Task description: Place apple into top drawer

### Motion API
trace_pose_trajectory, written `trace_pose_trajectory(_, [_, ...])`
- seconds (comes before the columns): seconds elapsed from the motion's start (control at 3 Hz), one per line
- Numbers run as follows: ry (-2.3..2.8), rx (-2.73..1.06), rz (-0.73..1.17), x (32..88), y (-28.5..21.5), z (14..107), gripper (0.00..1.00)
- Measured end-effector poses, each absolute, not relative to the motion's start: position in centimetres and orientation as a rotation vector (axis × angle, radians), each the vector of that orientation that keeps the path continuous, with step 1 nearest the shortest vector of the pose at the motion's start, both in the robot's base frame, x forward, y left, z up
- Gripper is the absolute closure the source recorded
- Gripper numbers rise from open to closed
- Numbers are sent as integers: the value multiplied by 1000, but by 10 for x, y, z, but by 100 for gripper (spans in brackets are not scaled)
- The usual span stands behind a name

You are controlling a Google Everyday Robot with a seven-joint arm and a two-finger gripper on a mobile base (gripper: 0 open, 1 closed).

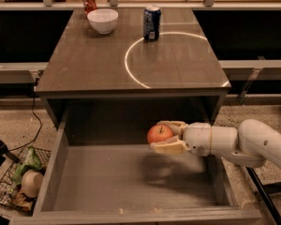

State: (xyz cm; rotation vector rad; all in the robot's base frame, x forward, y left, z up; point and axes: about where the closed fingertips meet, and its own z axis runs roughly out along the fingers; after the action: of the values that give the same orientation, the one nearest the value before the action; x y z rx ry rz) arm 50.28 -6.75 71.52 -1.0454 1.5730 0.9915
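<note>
Orange-red and smooth-skinned, the apple [159,134] is presenting as a firm, fairly light, round item. It is judged likely to roll and to bruise if dropped, so a hold across its widest girth is suiting it best. The gripper [157,135], reaching in from 3 o'clock, is pinching the apple between its two tan fingers [171,147], one at the fruit's 12 o'clock and one at its 6 o'clock. The apple is hanging over the open top drawer [103,184], toward the drawer's 12 o'clock side, apparently clear of the floor.
</note>
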Motion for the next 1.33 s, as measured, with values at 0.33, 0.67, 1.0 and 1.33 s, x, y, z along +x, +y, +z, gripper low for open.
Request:
trace_pose_trajectory(0.33, [1571,-1013,1021,493,-65,681,100])
trace_pose_trajectory(0.67, [1570,-1023,1018,490,-59,666,100])
trace_pose_trajectory(1.0, [1502,-1150,977,487,-45,675,100])
trace_pose_trajectory(1.33, [1465,-1274,933,484,-35,684,100])
